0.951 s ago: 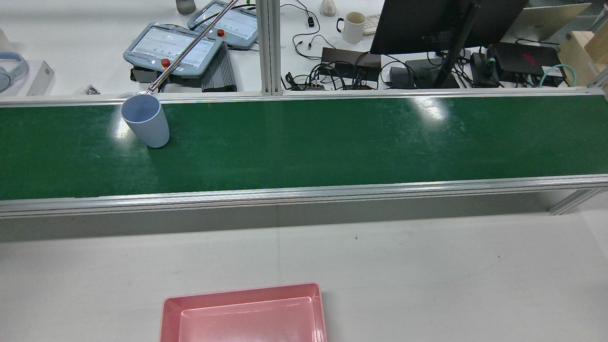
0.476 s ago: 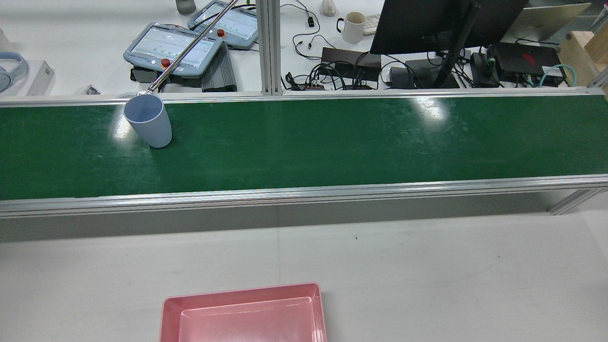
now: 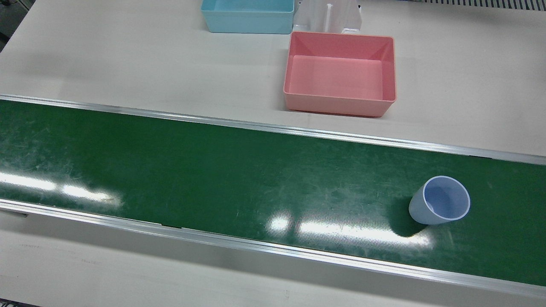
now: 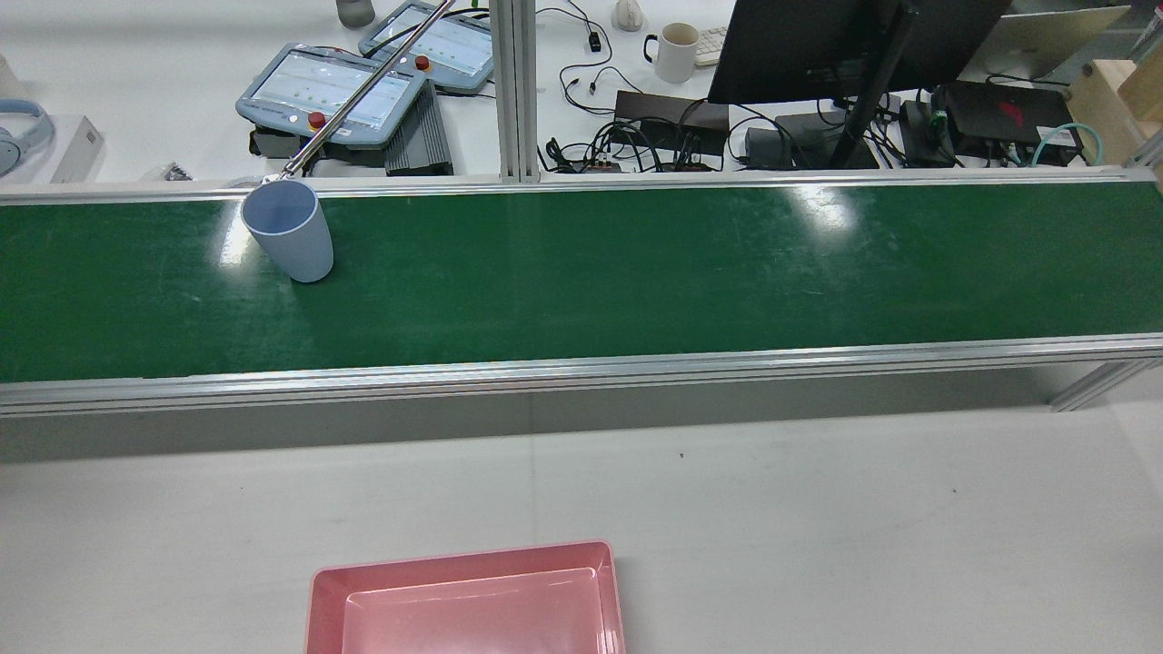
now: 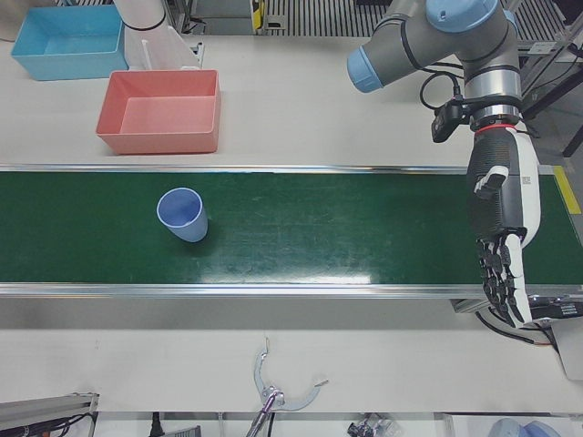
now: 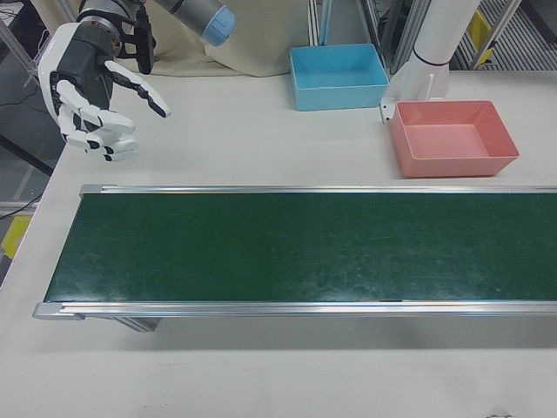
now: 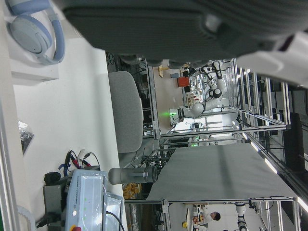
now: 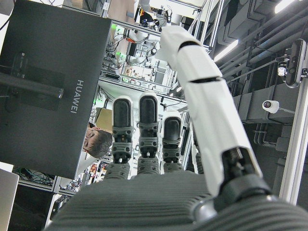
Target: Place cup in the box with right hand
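A pale blue cup (image 3: 441, 200) stands upright on the green conveyor belt (image 3: 213, 170), about midway across the belt's width on my left side (image 4: 289, 232) (image 5: 182, 215). The pink box (image 3: 339, 106) sits empty on the white table on my side of the belt (image 4: 454, 556) (image 5: 155, 143) (image 6: 452, 165). My right hand (image 6: 91, 96) hovers open above the table past the belt's right end, far from the cup. My left hand (image 5: 501, 246) hangs open, fingers pointing down, over the belt's left end. Neither hand holds anything.
A blue box (image 3: 247, 15) stands beside the pink one, close to the arm pedestal (image 6: 431, 52). A metal reacher rod (image 4: 363, 86) slants down to the belt's far rail just behind the cup. Teach pendants (image 4: 332, 91), cables and a monitor (image 4: 818, 45) lie beyond the belt.
The cup has slid a little to the right along the belt in the rear view. Nothing else there has moved.
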Tool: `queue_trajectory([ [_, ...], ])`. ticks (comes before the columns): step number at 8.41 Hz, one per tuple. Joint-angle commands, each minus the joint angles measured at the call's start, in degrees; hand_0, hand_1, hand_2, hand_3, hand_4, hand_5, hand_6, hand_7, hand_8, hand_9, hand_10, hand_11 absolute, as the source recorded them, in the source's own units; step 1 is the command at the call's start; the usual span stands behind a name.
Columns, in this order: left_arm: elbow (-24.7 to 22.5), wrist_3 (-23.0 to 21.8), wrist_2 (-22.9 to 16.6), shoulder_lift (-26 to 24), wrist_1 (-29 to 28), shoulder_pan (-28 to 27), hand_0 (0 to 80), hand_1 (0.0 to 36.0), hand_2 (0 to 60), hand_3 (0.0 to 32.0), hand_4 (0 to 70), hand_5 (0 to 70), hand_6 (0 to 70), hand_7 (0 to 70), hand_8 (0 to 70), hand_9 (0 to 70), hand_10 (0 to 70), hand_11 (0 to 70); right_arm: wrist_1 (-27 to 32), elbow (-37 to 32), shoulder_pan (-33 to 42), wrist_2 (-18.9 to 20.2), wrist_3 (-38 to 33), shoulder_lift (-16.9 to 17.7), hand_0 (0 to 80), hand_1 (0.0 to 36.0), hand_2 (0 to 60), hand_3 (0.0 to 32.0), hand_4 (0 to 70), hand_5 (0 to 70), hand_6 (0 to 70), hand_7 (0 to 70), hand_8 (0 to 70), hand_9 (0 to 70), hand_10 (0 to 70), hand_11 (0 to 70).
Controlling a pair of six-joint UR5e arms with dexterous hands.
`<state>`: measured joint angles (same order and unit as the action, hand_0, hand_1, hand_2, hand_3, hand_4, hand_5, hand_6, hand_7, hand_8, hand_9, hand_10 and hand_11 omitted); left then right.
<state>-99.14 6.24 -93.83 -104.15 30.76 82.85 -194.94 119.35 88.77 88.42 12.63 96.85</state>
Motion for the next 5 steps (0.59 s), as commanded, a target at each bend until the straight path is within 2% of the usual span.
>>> queue_trajectory([
  [1, 0.0, 0.0, 0.0, 0.0, -0.1, 0.0, 0.0, 0.0, 0.0, 0.0, 0.0, 0.0, 0.0, 0.0, 0.0, 0.0, 0.0, 0.0, 0.0, 0.0, 0.0, 0.0, 0.0, 0.0, 80.0, 36.0, 16.0, 0.0, 14.0, 19.5, 18.2, 62.9, 36.3, 45.4, 27.8, 43.5],
  [5, 0.0, 0.0, 0.1, 0.0, -0.1, 0.0, 0.0, 0.0, 0.0, 0.0, 0.0, 0.0, 0.0, 0.0, 0.0, 0.0, 0.0, 0.0, 0.0, 0.1, 0.0, 0.0, 0.0, 0.0, 80.0, 36.0, 16.3, 0.0, 14.6, 19.5, 18.3, 63.5, 36.4, 45.7, 27.9, 43.7],
])
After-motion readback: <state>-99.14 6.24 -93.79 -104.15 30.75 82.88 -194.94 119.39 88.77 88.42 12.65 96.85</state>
